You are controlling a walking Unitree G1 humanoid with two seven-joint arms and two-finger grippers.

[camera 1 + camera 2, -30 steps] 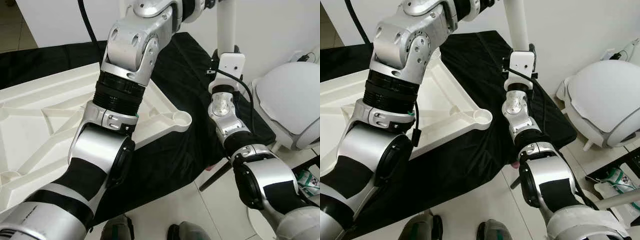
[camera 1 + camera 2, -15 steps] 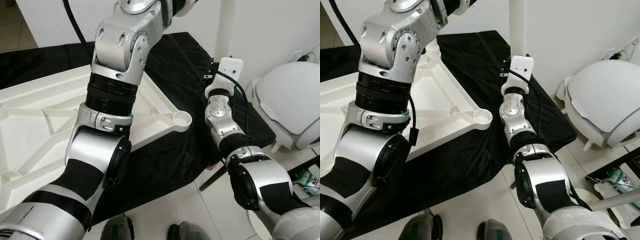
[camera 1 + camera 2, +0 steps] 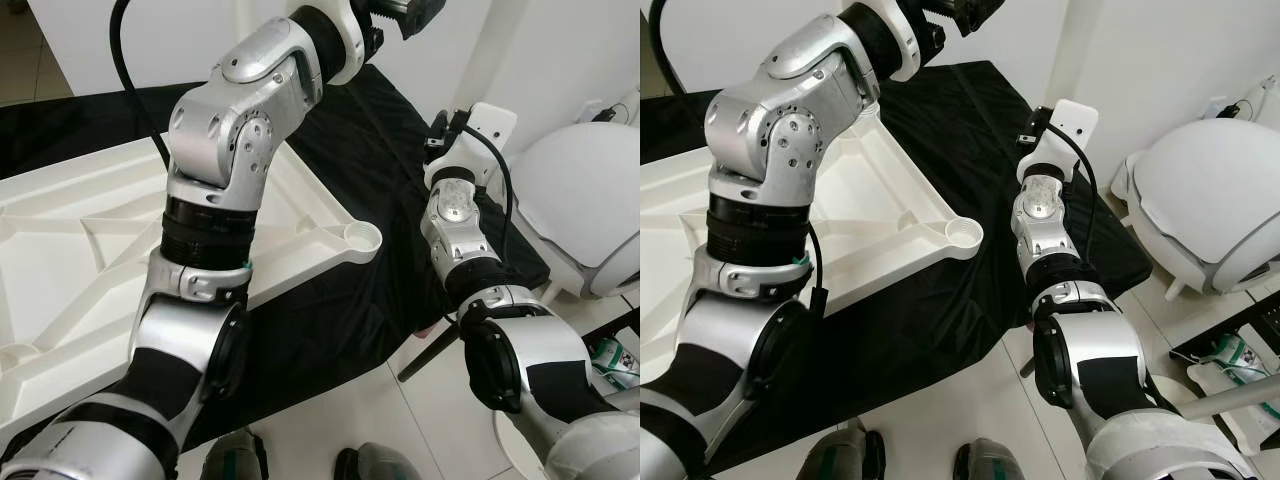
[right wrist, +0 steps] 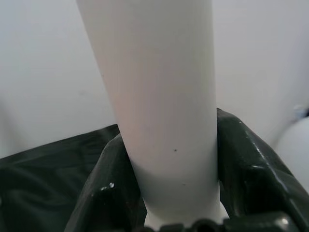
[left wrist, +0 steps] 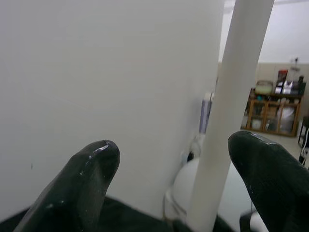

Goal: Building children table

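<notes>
The white tabletop (image 3: 90, 230) lies upside down on a black cloth (image 3: 370, 150), its round corner socket (image 3: 362, 238) nearest my right arm. My right gripper (image 4: 169, 159) is shut on a white table leg (image 4: 159, 96), held up above the cloth past that corner; its white wrist housing (image 3: 482, 125) hides the fingers from the head. High at the back, my left gripper (image 3: 402, 12) is open. Through its fingers (image 5: 91, 164) the leg (image 5: 231, 96) stands slightly tilted, close to one finger and apart from both.
A large rounded white shell (image 3: 585, 195) stands on the floor to the right. A white wall runs behind the cloth. A green-and-white packet (image 3: 612, 365) lies on a rack at the right, and my feet (image 3: 235, 462) are at the cloth's front edge.
My left forearm has moved only a little, keeping its gripper near the leg. The right wrist has tilted, leaning the leg to the right.
</notes>
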